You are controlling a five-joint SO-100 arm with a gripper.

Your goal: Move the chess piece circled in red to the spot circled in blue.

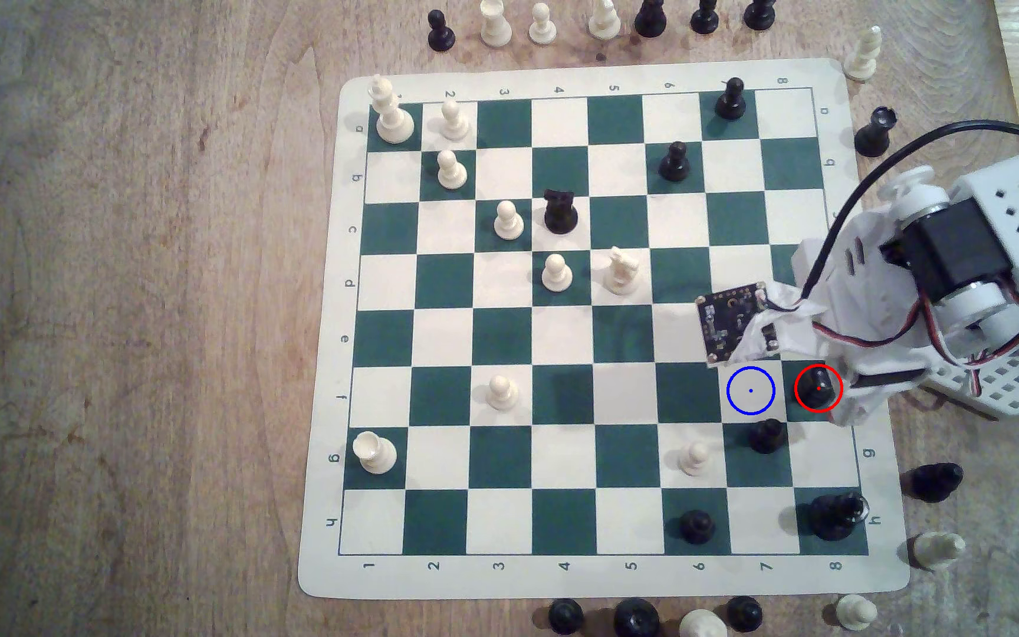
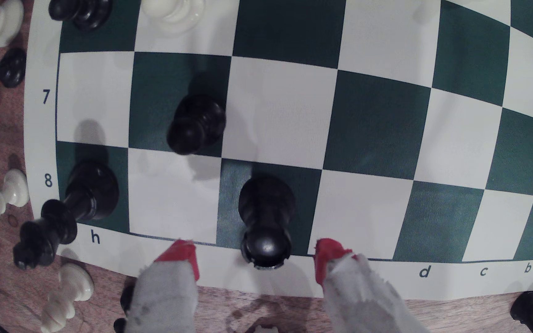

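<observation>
The chess piece (image 1: 818, 388) is glossy black and stands upright inside the red ring, on a dark green square at the board's edge on the exterior view's right. The spot (image 1: 751, 390), a cream square with a blue ring and dot, is the adjacent square toward the exterior view's left. My gripper (image 1: 841, 389) reaches in from the right, just beside the piece. In the wrist view my gripper (image 2: 255, 254) is open. Its red-tipped fingers (image 2: 182, 256) stand on either side of the chess piece (image 2: 266, 217), with a gap on each side. The cream spot (image 2: 278, 109) lies just beyond it.
A black pawn (image 1: 765, 435) stands on the square diagonally next to the piece and borders the spot. A black king (image 1: 835, 514) fills the corner square and a white pawn (image 1: 694, 456) stands nearby. Captured pieces line the wooden table (image 1: 127, 306) around the board.
</observation>
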